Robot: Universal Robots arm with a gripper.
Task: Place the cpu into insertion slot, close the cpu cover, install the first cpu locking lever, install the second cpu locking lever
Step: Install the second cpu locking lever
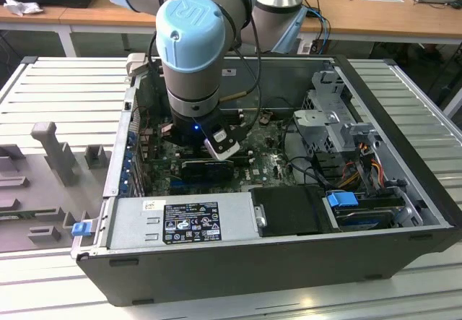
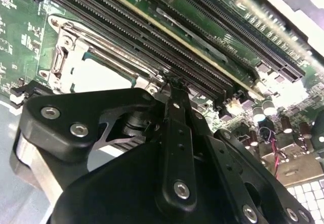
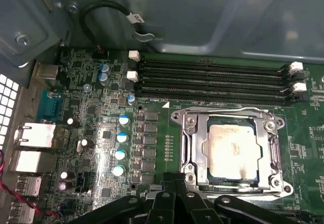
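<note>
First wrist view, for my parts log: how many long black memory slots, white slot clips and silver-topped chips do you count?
Memory slots: 4
White clips: 4
Silver-topped chip: 1
Total: 9

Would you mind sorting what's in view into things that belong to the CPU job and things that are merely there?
Part of the job:
- cpu, seated in the insertion slot
- cpu cover, closed over it
- gripper, beside the socket

Merely there:
- memory slots
- capacitors
- power supply
- drive cage
</note>
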